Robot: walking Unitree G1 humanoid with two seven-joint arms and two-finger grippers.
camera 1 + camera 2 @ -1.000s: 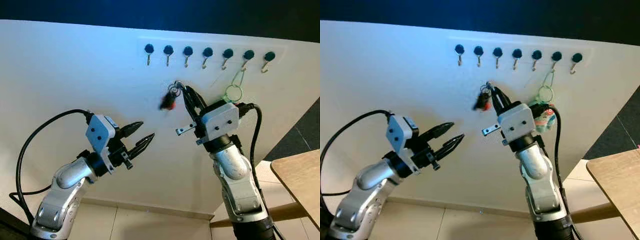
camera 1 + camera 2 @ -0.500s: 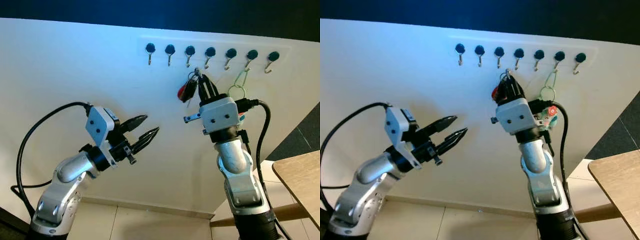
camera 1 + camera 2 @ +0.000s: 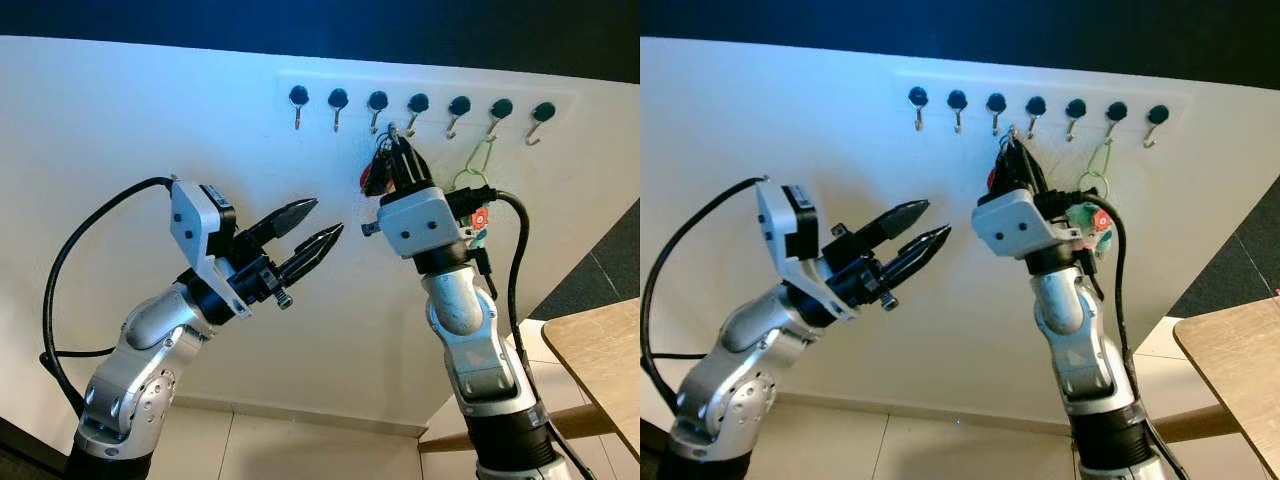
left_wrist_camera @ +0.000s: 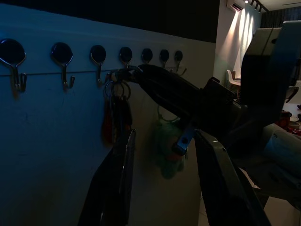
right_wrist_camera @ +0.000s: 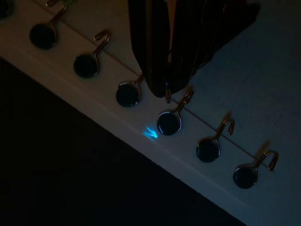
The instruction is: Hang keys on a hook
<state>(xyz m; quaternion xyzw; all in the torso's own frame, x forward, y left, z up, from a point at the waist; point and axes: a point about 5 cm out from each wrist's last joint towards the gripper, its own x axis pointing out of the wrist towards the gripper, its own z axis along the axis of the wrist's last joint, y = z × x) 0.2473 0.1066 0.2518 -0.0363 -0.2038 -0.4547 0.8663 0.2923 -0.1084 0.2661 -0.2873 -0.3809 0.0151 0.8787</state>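
Right gripper (image 3: 398,152) clamped on keys (image 3: 377,175), ring raised just under fourth hook (image 3: 411,124) — positioned to slip it on; left gripper (image 3: 318,225) parted, idle, well left.

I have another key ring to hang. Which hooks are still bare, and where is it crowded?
The three leftmost hooks and the end hook look bare. Crowded mid-row: right gripper holds keys there, beside a green ring.
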